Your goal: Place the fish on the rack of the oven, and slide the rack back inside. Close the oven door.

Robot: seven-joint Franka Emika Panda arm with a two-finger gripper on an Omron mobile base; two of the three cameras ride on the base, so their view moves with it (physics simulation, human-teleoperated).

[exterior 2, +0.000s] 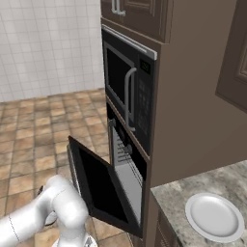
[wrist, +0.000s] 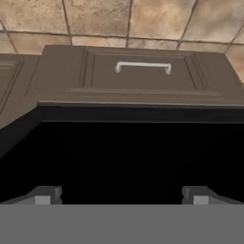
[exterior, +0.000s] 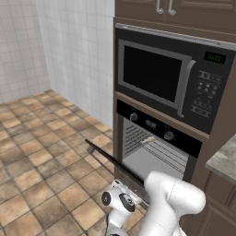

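**Oven door down, arm folded low in front**

The white arm is bent low before the black drop-down oven door (exterior: pixel 108 162), its two-finger gripper (wrist: pixel 121 195) spread wide, empty, tips over the door's dark panel. The pale fish (exterior: pixel 148 140) lies on the silver wire rack (exterior: pixel 159 148) inside the black wall oven (exterior: pixel 156 138), well apart from the gripper.

1. The floor (exterior: pixel 41 138) is brown terracotta tile with dark grout, running off to the left of the tall cabinet (exterior 2: pixel 193 96).
2. White-tiled walls (exterior: pixel 69 46) meet in a corner left of that cabinet.
3. The cabinet is dark brown wood; a black microwave (exterior: pixel 170 78) is built into it at chest height.
4. Upper doors with silver handles (exterior: pixel 165 7) sit above the microwave.
5. Right of the cabinet a speckled grey counter (exterior 2: pixel 193 193) carries a white plate (exterior 2: pixel 214 216).
6. A brown drawer front with a silver pull (wrist: pixel 143 66) sits low in the cabinet, near the floor.
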